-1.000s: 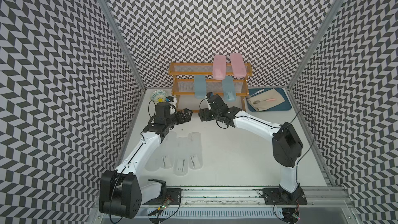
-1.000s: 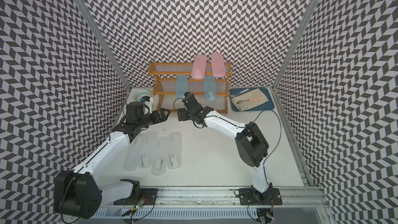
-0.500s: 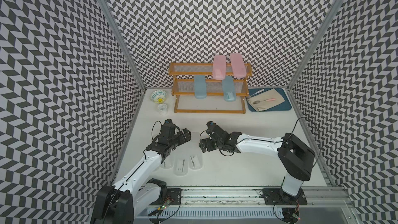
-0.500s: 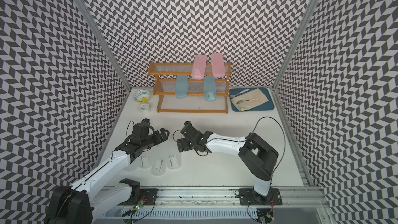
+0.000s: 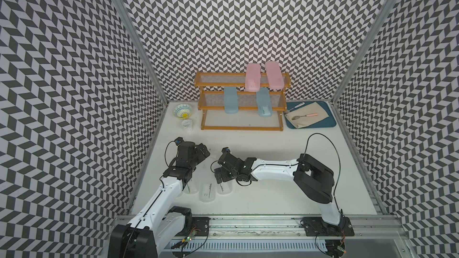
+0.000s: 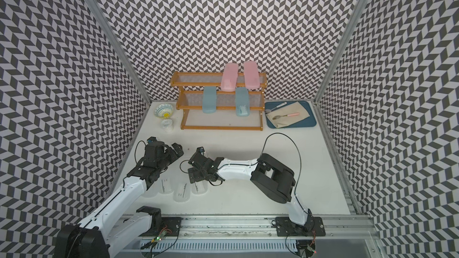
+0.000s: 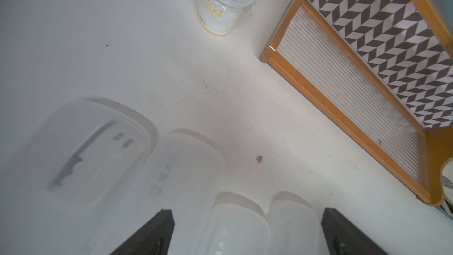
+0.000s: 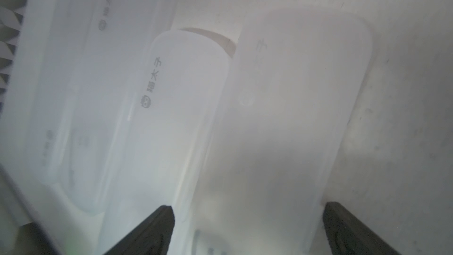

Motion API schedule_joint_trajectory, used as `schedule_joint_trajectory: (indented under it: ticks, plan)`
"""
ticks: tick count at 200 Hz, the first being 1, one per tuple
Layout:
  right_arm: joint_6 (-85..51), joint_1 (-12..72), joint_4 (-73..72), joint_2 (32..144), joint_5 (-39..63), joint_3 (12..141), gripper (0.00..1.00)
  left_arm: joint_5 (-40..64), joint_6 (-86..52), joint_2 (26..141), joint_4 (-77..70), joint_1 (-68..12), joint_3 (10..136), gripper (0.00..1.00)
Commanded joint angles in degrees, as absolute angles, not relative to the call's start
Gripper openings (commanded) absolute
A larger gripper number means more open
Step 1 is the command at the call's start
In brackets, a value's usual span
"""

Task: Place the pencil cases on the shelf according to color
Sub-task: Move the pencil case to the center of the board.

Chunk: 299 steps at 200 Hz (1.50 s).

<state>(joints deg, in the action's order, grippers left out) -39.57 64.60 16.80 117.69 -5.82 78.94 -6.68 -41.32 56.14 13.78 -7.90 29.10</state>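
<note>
Against the back wall, in both top views, the shelf [image 5: 242, 128] holds two pink cases [image 5: 252, 77] on its top tier and two teal cases [image 5: 231, 100] on the middle tier. Nearer the arms, the clear cases [image 5: 207, 191] lie in a row on the bench [image 5: 273, 194], their far ends hidden under both arms. The left wrist view shows all four rounded ends side by side, with a yogurt cup [image 7: 220, 13] beyond; the right wrist view, close and blurred, shows four cases too. Left hand [image 5: 203, 152] hovers low over the row, jaws wide apart, holding nothing. Right hand [image 5: 218, 175] reaches in on a nearly level forearm, jaws spread astride the end case nearest its arm; whether its fingers touch it I cannot tell.
</note>
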Motion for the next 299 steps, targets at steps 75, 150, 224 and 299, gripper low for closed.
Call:
schedule_joint_trajectory:
  ticks: [75, 150, 224, 299]
  plan:
    - [-41.38, 59.71, 24.09, 112.91, -17.23, 67.18, 0.99, -2.41, -42.69, 60.79, 12.80, -4.50, 26.26, 0.99]
    - [-37.58, 51.49, 20.62, 97.90, -17.09, 50.28, 1.00, -1.08, -43.99, 58.62, 12.34, -7.04, 25.05, 0.99]
    - [-38.38, 41.46, 11.67, 87.15, -1.04, 44.11, 0.99, -7.91, -39.59, 58.67, 14.28, -12.23, 34.65, 0.99]
    - [-37.74, 40.34, 13.43, 99.97, -3.28, 54.40, 0.99, -4.27, -37.18, 58.93, 12.26, -12.27, 34.50, 0.99]
